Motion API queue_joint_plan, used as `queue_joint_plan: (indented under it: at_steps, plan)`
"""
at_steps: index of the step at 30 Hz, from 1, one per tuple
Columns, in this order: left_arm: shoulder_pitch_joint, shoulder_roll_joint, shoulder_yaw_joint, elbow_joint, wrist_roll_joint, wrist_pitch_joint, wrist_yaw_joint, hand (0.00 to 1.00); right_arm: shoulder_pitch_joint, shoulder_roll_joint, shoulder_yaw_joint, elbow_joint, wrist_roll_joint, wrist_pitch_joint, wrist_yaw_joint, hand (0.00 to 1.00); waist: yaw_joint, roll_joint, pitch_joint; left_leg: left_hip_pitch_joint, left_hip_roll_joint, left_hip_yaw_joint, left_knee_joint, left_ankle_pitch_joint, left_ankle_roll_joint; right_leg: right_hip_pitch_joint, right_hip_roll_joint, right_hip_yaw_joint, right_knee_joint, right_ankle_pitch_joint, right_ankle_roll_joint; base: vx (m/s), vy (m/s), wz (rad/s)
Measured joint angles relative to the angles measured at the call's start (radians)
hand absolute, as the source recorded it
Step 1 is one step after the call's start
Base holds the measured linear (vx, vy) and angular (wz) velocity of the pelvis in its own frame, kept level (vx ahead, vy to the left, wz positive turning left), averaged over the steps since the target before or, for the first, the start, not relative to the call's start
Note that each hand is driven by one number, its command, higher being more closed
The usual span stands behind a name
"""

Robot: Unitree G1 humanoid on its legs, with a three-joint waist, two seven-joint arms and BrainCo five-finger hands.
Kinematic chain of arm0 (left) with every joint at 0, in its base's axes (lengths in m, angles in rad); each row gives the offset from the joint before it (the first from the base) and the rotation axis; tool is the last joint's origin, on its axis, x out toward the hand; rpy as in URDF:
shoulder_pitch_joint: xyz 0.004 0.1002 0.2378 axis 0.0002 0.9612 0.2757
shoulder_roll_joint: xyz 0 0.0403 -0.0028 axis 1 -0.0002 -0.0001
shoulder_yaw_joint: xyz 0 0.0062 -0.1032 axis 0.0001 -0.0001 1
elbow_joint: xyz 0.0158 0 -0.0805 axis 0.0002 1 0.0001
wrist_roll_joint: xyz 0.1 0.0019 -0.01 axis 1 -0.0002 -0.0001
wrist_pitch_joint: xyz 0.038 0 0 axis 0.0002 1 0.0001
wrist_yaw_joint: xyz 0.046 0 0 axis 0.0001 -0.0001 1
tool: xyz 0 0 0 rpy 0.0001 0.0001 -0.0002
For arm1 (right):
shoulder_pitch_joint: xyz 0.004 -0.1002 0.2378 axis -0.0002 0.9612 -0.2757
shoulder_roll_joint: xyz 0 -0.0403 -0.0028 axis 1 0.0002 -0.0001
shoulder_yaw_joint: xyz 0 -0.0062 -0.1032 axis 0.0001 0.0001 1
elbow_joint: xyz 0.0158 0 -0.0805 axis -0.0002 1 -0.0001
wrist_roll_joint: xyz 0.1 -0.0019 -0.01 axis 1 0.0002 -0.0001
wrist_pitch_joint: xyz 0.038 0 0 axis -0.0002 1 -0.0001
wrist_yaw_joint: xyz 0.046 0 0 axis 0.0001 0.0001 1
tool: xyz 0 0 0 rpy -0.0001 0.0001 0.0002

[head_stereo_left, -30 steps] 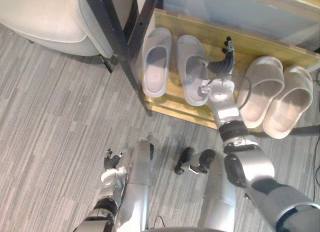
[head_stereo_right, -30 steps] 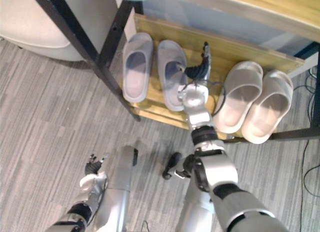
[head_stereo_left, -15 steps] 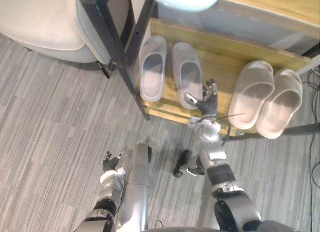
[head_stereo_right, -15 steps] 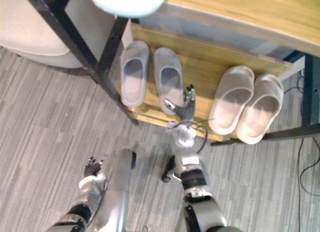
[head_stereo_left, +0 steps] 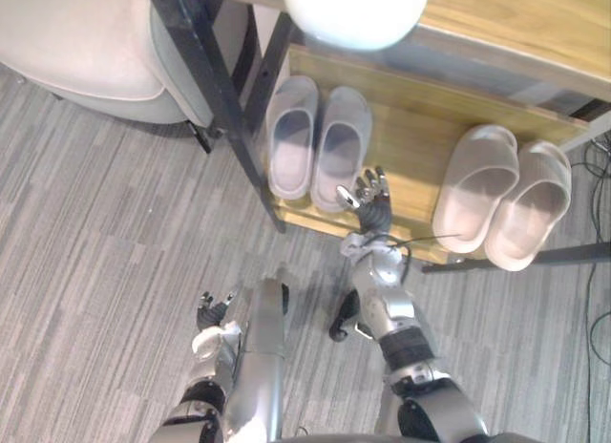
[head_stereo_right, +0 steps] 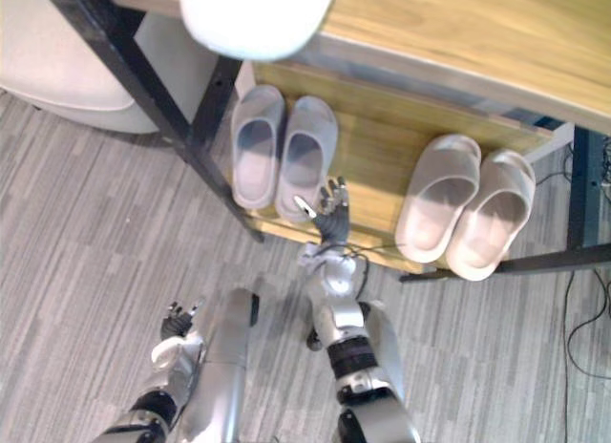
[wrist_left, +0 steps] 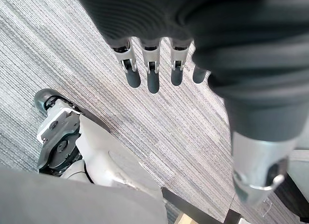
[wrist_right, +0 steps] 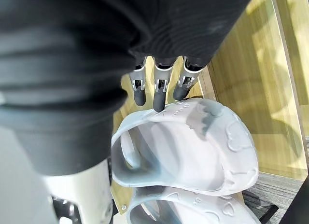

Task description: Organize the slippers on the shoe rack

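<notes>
The right hand [head_stereo_left: 370,192] is held straight-fingered and empty beside the grey slippers [head_stereo_left: 340,142] at centre frame; the left hand [head_stereo_left: 212,316] is seen loose-fingered at lower left.

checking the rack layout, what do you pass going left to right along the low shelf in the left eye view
black rack post → first grey slipper → second grey slipper → right hand → first beige slipper → second beige slipper
</notes>
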Motion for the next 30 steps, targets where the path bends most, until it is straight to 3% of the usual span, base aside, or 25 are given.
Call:
queue_joint_plan:
  at_steps: [10,18,22,24,28,30]
  plan:
    - [-0.006,-0.006,0.006,0.004,0.002,0.001,-0.003,0.0,-0.032,-0.016,-0.032,0.063,-0.012,0.008,0.02,0.0,-0.001,0.011,0.04,0.061,-0.002,-0.01,-0.026,0.008,0.0,0.064,-0.002,-0.014,-0.011,-0.008,0.003,0.01,-0.017,0.04]
    - [0.065,-0.02,-0.008,-0.01,0.067,0.005,-0.055,0.0,0.203,-0.051,-0.02,0.01,-0.142,0.055,0.096,0.0,-0.01,0.009,0.041,0.333,0.023,0.014,-0.216,0.03,0.008,0.333,0.025,-0.041,-0.177,-0.004,0.023,0.07,-0.012,0.03]
    - [0.134,0.019,-0.093,-0.018,0.078,0.003,-0.093,0.0,0.353,-0.06,-0.004,-0.087,-0.247,0.063,0.141,0.0,-0.032,-0.007,0.024,0.512,0.051,0.059,-0.375,0.067,0.013,0.495,0.059,-0.044,-0.332,0.049,0.022,0.15,0.033,-0.17]
    - [0.171,0.035,-0.139,-0.019,0.088,0.002,-0.115,0.0,0.452,-0.065,0.026,-0.129,-0.361,0.071,0.174,0.0,-0.05,-0.017,-0.009,0.618,0.069,0.101,-0.487,0.096,0.021,0.583,0.092,-0.031,-0.447,0.097,0.027,0.16,0.081,-0.32]
    - [0.208,0.044,-0.22,-0.017,0.118,0.002,-0.141,0.0,0.583,-0.095,0.045,-0.127,-0.463,0.082,0.22,0.0,-0.066,-0.035,-0.067,0.755,0.064,0.16,-0.656,0.148,0.038,0.687,0.114,-0.005,-0.596,0.155,0.051,0.15,0.104,-0.24]
    - [0.228,0.048,-0.258,0.006,0.132,0.002,-0.16,0.0,0.628,-0.111,0.042,-0.074,-0.513,0.089,0.241,0.0,-0.092,-0.04,-0.106,0.842,0.049,0.189,-0.791,0.2,0.05,0.751,0.124,0.011,-0.71,0.205,0.07,0.14,0.094,-0.14]
